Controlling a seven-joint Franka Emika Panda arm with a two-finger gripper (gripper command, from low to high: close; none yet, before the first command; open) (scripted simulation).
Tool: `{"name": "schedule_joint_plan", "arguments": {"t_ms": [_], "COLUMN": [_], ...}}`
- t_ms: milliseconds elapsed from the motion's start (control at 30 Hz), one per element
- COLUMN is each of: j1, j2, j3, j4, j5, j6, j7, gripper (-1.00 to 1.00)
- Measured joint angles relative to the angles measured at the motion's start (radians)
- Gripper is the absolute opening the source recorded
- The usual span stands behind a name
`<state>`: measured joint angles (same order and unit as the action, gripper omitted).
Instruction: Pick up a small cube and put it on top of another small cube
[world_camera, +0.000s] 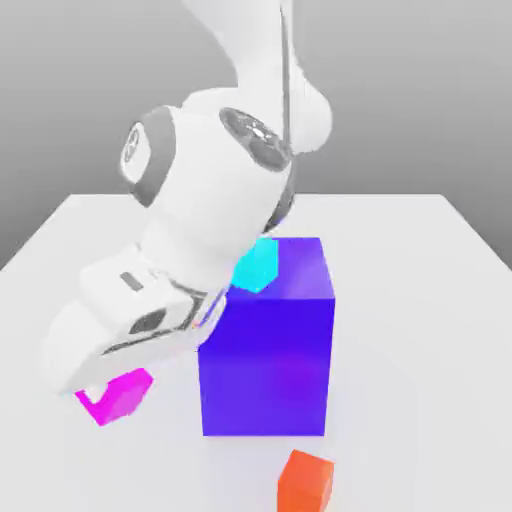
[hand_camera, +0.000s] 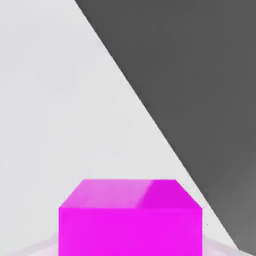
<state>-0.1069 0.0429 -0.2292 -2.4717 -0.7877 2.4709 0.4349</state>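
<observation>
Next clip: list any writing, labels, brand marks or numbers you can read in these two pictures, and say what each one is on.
None: no text, label, brand or number can be read anywhere.
Magenta cube: plain faces.
Big blue-purple block, cyan cube, orange cube: plain faces.
Robot arm: white shell with dark grey joint caps and small dark slots, no lettering.
White table: bare of markings.
</observation>
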Motion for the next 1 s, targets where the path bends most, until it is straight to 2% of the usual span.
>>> {"name": "schedule_joint_plan", "arguments": {"t_ms": [200,367,600,767,867,900,1000], "j1": [-0.193,-0.276,-0.219,-0.164,-0.149,-0.152,-0.152], "j2": [-0.117,-0.201,-0.263,-0.135,-0.040,-0.011,-0.011], "j3": [-0.086,-0.169,-0.192,-0.213,-0.187,-0.172,-0.172], "j4": [-0.175,-0.309,-0.432,-0.432,-0.430,-0.429,-0.429], "j5": [0.134,0.271,0.565,0.693,0.819,0.865,0.865], "j6": [0.084,0.152,0.224,0.349,0.434,0.459,0.459], "j7": [0.254,0.435,0.648,0.583,0.496,0.464,0.464], "gripper": [-1.00,-1.00,-1.00,-1.00,-1.00,1.00,1.00]}}
